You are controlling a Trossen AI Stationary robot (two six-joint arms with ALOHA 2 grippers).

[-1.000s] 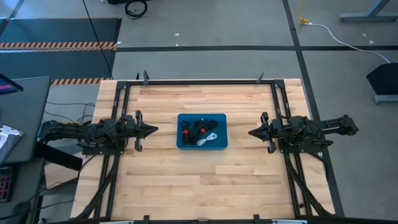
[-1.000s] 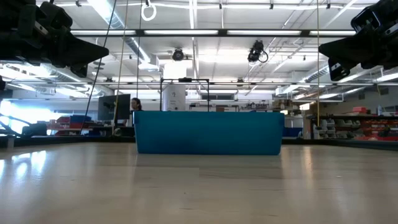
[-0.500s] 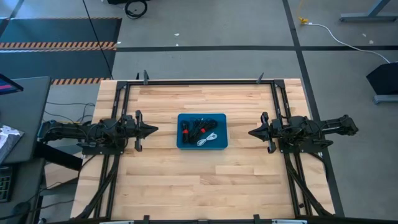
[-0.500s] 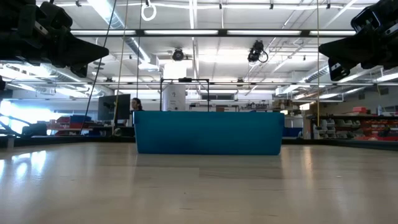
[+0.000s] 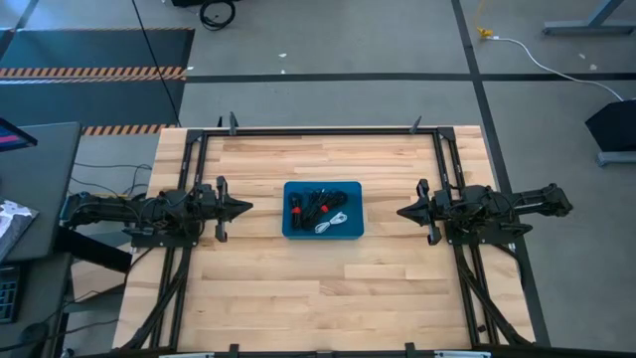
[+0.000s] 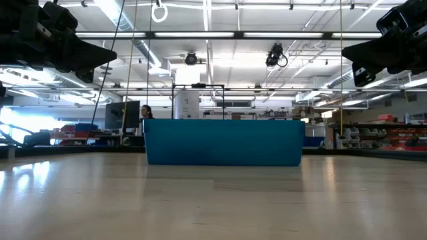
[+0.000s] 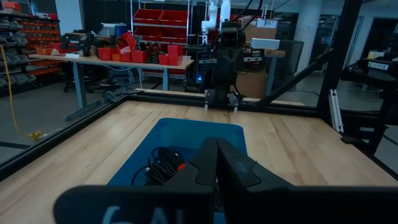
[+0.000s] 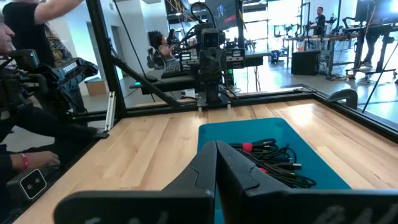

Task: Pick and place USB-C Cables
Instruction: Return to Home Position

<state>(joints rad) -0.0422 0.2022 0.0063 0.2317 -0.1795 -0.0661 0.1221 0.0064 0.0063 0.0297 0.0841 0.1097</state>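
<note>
Low down, the blue plastic tray (image 6: 223, 143) hides its inside | from above, tangled black, red-banded and white USB-C cables (image 5: 318, 207) lie in it, mid wooden table (image 5: 298, 288), hard to count | left gripper (image 5: 244, 207), right gripper (image 5: 403, 212) pinched closed, empty, either side

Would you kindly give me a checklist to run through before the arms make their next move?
1. The blue bin sits at the table centre: ok.
2. All visible USB-C cables lie in it, none loose: ok.
3. The left gripper is clear of it, jaws shut, empty: ok.
4. The right gripper likewise: ok.
5. Cable count: cannot tell.
6. A person beside the table, clear of arms: cannot tell.
</note>
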